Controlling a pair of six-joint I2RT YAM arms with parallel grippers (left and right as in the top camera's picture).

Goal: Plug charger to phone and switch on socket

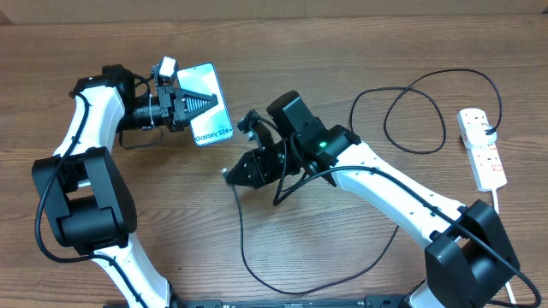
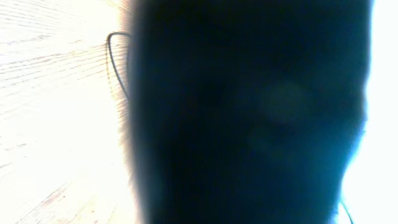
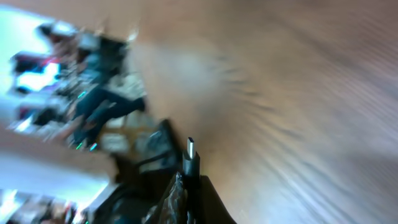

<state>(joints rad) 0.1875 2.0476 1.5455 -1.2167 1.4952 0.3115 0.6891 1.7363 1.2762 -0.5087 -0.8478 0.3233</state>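
Note:
The phone (image 1: 214, 85), light blue with "Galaxy S24+" on it, is tilted up at the upper left with my left gripper (image 1: 195, 101) shut on its left side. In the left wrist view the phone (image 2: 249, 112) fills the frame as a dark blur and hides the jaws. My right gripper (image 1: 233, 174) is shut on the charger's black connector (image 3: 190, 163), whose metal tip (image 3: 190, 147) points toward the phone from a short way below and right of it. The charger cable (image 1: 257, 274) loops down across the table. The white socket (image 1: 481, 147) lies at the far right.
A second loop of the black cable (image 1: 411, 111) curls at the upper right and runs to the socket. The socket's white cord (image 1: 505, 205) trails toward the front right. The right arm (image 1: 385, 184) stretches across the middle of the wooden table (image 1: 342, 51).

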